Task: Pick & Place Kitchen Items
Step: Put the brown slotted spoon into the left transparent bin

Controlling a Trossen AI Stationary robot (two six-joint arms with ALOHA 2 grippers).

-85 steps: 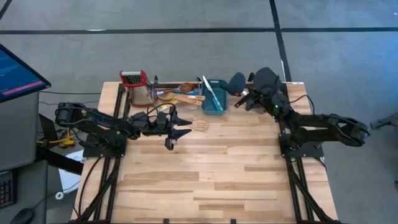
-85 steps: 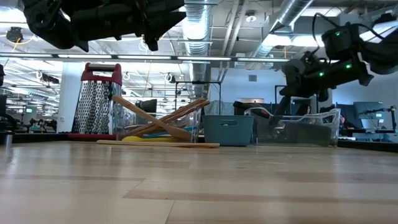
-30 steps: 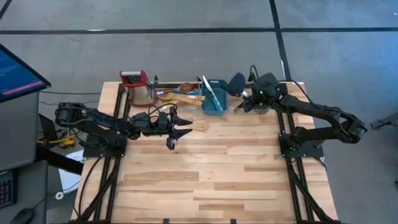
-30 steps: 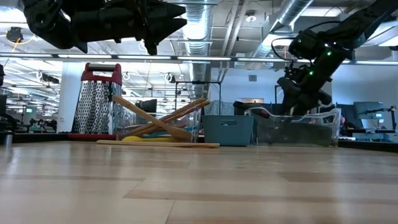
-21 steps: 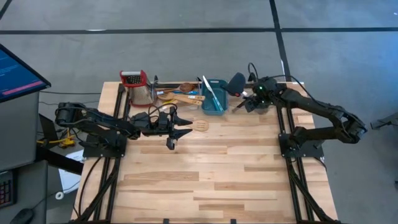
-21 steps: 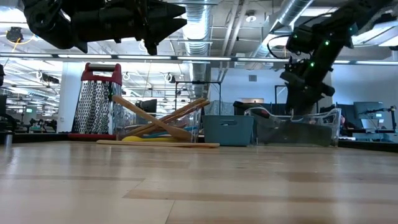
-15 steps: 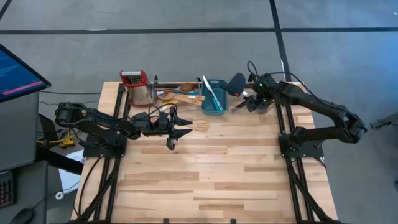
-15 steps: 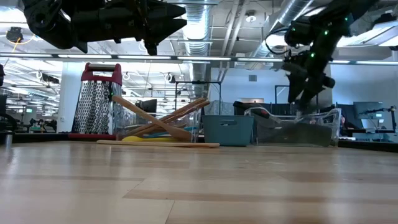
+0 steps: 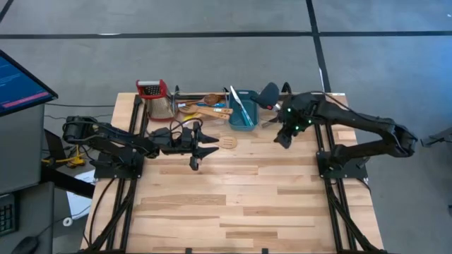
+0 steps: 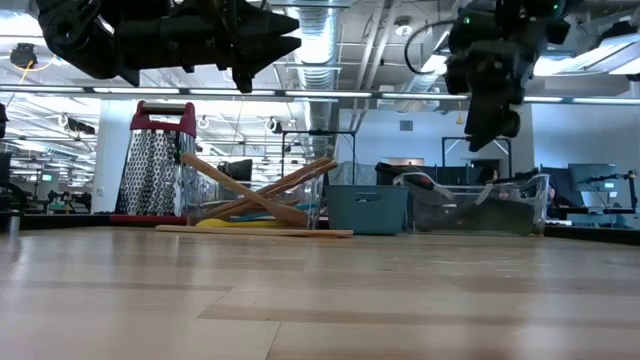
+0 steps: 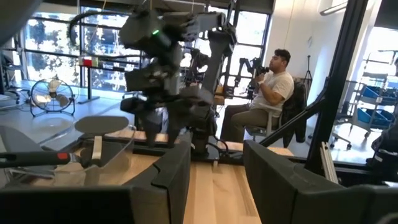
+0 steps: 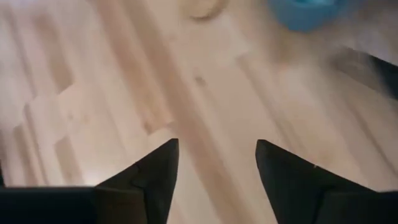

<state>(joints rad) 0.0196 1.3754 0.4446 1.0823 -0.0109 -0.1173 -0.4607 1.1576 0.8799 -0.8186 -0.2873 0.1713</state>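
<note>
Pale wooden spoons and spatulas (image 9: 201, 106) lean crossed in a clear bin (image 10: 255, 205) at the far edge. One pale slotted spatula (image 9: 227, 142) lies flat on the table, just right of my left gripper (image 9: 209, 146), which hovers open and level above the boards (image 11: 214, 180). A black spatula (image 9: 268, 92) rests in a second clear bin (image 10: 480, 205) at the far right. My right gripper (image 9: 282, 138) hangs open over bare table, pointing down, nothing between its fingers (image 12: 214, 174). A teal tub's corner (image 12: 305, 12) shows beyond it.
A teal tub (image 9: 242, 109) stands between the two clear bins, and a red-topped metal grater (image 9: 157, 99) stands at the far left. The wooden table (image 9: 240, 204) stretches bare toward the near edge. A person (image 11: 264, 93) sits beyond the table's right side.
My right gripper has come away from the clear bin at the far right, moving toward the near edge, and has tipped from near level to pointing down at the table. Its fingers have opened. The utensils lie as before.
</note>
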